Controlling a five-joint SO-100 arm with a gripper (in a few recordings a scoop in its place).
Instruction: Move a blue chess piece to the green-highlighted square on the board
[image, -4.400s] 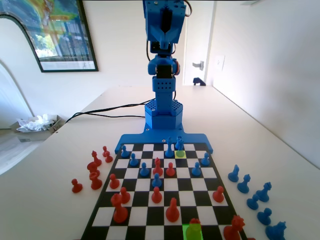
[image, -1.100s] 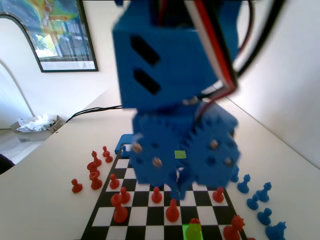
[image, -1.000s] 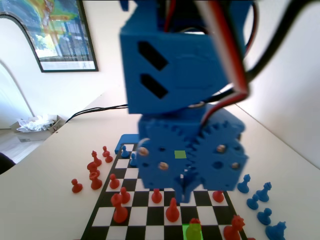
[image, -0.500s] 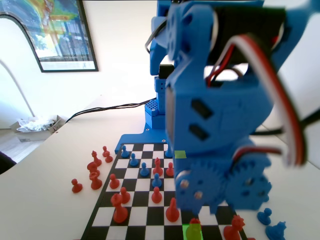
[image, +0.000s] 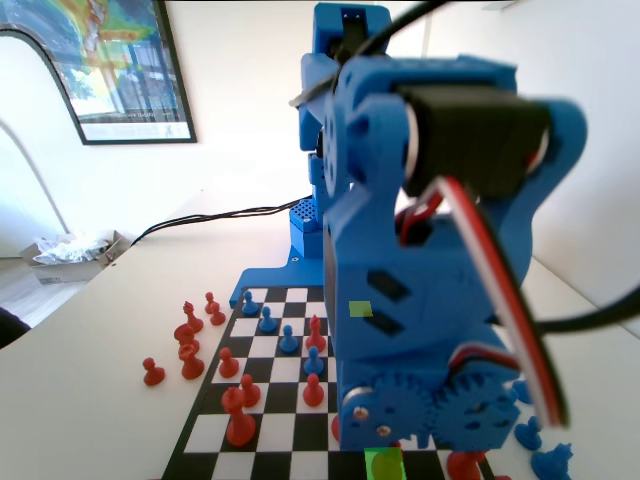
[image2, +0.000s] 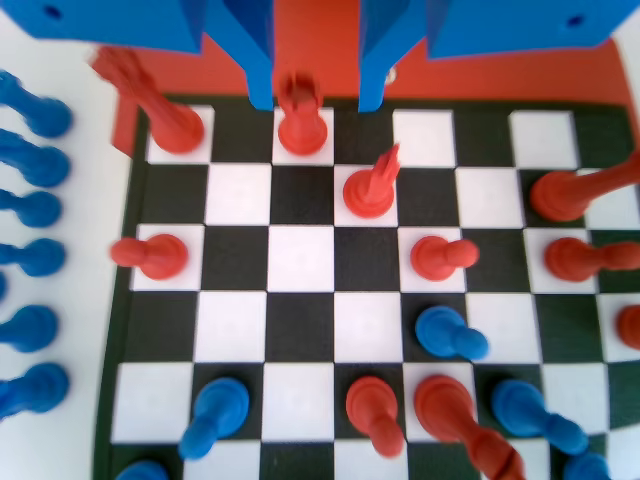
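The blue arm (image: 430, 300) leans far out over the board (image: 262, 345) and blocks most of its middle and right side in the fixed view. The green-highlighted square (image: 384, 465) glows at the board's near edge, just under the arm's gears. A cluster of red pieces (image: 188, 345) stands off the board to the left, and spare blue pieces (image: 530, 435) stand off it to the right.

In the wrist view the gripper (image2: 315, 100) has its jaws slightly apart and holds nothing. A red piece with a notched top (image2: 301, 120) stands between them on a white edge square. Another red piece (image2: 370, 190) stands just beyond. Round-headed blue pawns (image2: 448, 333) sit lower on the board, blurred. In the fixed view the blue chess piece with the crown-like top stands off the board to the right, near the bottom corner.
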